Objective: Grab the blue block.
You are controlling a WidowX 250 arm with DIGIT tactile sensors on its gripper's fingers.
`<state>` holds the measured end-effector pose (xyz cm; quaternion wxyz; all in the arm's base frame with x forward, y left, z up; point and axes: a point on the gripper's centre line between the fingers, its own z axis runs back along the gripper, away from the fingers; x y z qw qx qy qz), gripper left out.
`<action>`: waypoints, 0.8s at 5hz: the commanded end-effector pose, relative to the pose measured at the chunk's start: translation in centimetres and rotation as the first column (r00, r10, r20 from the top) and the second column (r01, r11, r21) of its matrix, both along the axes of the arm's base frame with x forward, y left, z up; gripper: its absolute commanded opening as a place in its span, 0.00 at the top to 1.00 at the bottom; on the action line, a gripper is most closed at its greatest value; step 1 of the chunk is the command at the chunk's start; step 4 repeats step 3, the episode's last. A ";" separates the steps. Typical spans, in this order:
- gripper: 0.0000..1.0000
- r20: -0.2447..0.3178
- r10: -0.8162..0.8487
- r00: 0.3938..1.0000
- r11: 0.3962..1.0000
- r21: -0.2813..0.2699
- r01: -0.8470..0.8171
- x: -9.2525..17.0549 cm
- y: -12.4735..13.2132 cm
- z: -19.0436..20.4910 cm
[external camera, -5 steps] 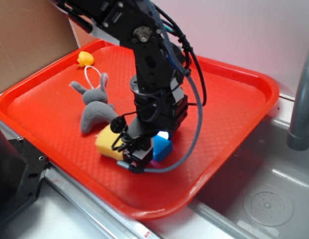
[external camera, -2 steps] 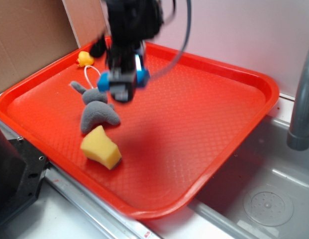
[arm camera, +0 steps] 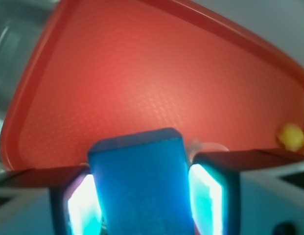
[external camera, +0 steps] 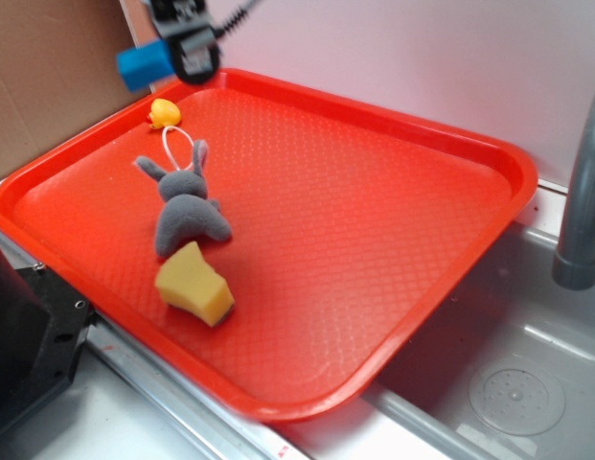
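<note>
Blue block clamped between the closed fingers, held high above the red tray's far-left corner. Squeeze to be maintained; lift to be kept smooth.

end effector | raised, top-left | jaws clamped, prob. tight

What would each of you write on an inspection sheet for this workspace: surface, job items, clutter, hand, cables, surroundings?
Surface: red tray, textured, lying partly over a metal sink.
Job items: blue block lifted high above the tray's far left corner.
Clutter: grey plush bunny, yellow sponge wedge, small yellow duck, all on the tray.
Hand: hand shut on the blue block, fingers on both its sides.
Cables: black cable above the hand.
Surroundings: cardboard left, faucet pipe right.
</note>
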<state>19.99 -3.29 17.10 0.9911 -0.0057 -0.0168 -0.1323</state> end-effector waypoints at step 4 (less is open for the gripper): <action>1.00 -0.027 0.414 0.910 0.910 -0.011 -0.414 -4.4 0.4 3.8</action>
